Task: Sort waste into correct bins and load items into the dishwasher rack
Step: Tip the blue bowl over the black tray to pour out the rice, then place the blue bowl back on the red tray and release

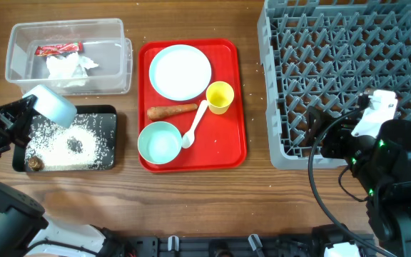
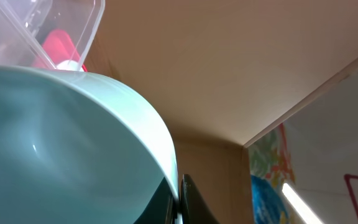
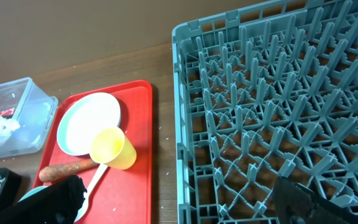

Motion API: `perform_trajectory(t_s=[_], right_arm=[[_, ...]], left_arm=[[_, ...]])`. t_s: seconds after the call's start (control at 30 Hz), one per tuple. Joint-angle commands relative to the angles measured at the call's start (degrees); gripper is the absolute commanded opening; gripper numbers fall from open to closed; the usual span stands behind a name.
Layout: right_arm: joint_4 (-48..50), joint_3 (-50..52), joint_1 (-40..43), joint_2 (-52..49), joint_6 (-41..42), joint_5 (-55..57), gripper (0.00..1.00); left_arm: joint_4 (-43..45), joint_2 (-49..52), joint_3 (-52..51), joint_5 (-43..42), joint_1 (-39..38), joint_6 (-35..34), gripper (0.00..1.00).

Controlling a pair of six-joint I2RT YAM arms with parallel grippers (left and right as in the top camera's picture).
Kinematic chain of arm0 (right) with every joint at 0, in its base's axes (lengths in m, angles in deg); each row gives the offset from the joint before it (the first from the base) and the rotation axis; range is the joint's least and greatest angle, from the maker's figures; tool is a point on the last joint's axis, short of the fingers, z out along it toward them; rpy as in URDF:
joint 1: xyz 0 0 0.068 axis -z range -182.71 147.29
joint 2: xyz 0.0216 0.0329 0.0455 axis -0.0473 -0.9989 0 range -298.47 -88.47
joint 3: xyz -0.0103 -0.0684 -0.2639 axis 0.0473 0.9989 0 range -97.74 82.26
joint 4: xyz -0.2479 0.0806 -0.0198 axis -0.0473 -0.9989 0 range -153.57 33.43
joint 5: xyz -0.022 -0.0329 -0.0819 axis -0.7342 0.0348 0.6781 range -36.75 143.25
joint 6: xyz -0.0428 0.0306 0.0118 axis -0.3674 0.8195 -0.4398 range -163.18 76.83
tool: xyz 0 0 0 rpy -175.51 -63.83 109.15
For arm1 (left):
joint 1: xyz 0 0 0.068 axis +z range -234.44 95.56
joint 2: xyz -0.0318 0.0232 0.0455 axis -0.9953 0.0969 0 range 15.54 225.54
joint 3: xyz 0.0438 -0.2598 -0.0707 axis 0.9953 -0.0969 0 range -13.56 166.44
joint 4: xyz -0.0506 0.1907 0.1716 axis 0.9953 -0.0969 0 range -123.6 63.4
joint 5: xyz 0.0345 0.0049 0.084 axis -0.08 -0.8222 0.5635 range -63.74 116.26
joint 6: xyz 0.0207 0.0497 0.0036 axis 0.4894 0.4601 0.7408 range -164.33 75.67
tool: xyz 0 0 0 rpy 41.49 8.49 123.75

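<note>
Our left claw [image 1: 28,107] clamps a pale blue-green bowl [image 1: 50,104], tipped over the black tray [image 1: 105,114] of rice [image 1: 56,143] near the table's left edge. Our right claw [image 3: 179,205] gapes wide, holding nothing, above the front rim of the grey rack [image 1: 334,71] at the right edge.

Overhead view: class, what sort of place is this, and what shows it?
Probably a mock dish-clearing station: a large grey plastic grid dishwasher rack, a flat red tray holding a white round plate, and a clear plastic rectangular tub.
</note>
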Motion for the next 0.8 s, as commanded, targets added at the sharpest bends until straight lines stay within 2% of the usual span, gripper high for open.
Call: perform_trajectory(t_s=[0.0,0.1,0.33,0.47,0.6,0.77], right_arm=[[-0.3,-1.1,-0.1,0.0,-1.0,1.2,1.00],[-0.3,-1.1,-0.1,0.0,-1.0,1.2,1.00],[0.2,-1.1,-0.1,0.0,-1.0,1.2,1.00],[0.2,-1.1,-0.1,0.0,-1.0,1.2,1.00],[0.5,-1.1,-0.1,0.0,-1.0,1.2,1.00],[0.6,-1.1,-0.1,0.0,-1.0,1.2,1.00]], left_arm=[[-3.0,0.6,-0.3,-1.6,0.3,2.2,0.04],[-0.3,0.7,-0.3,-0.9,0.5,2.4,0.04],[-3.0,-0.8,0.0,-0.9,-0.9,3.1,0.04],[-3.2,-4.3,1.6,-0.9,-4.5,3.1,0.04],[-1.2,-9.7,1.9,0.4,-13.1,3.1,0.04],[3.8,-12.5,1.9,2.8,-32.3,3.0,0.04]])
